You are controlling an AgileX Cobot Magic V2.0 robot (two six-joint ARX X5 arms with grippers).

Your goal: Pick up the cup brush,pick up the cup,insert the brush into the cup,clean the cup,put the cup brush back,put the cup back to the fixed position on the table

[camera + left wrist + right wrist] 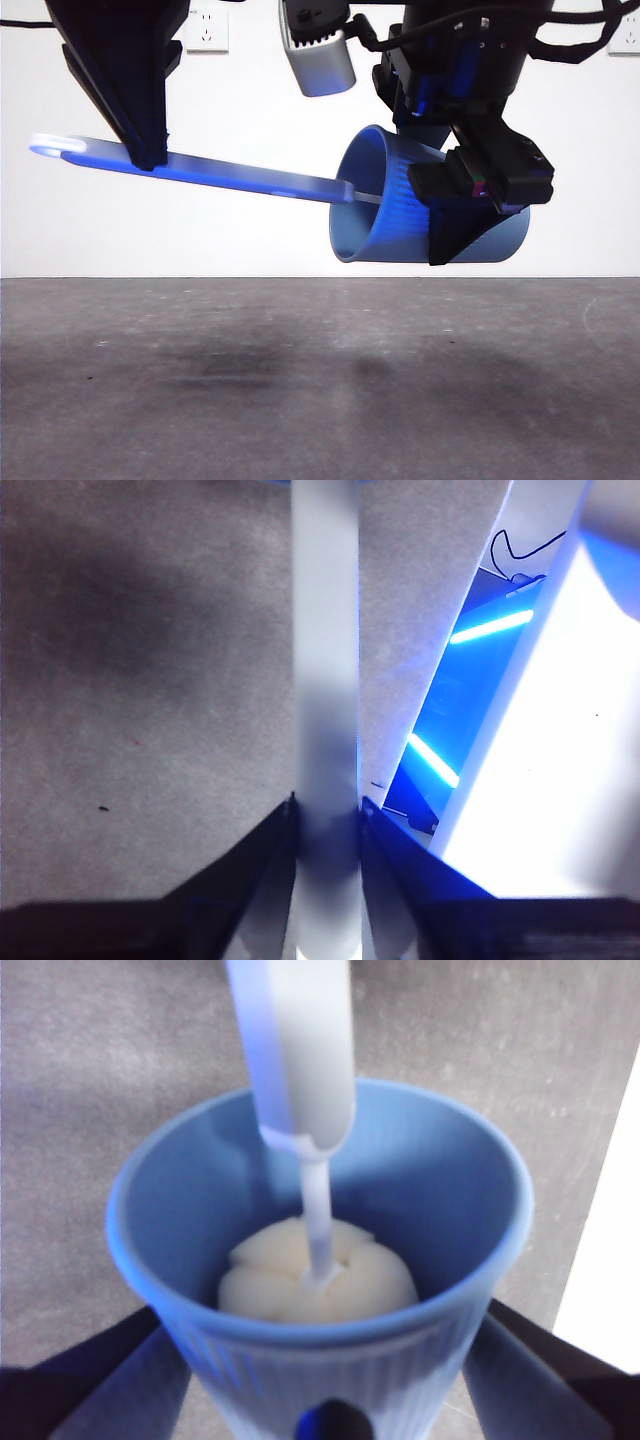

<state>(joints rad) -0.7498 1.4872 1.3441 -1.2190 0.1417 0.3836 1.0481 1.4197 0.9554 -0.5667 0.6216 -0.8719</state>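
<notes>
Reaching down from above, the right tool [470,215] clamps the ribbed blue plastic cup [400,205], held on its side well above the dark grey mottled table [320,390] with its mouth toward the other arm. The left tool [148,155] pinches the long flat grey handle of the cup brush [240,175]; its cream-yellow sponge head [315,1275] sits deep inside the cup. No readable writing shows. Behind is a white wall with a wall socket [206,30].
</notes>
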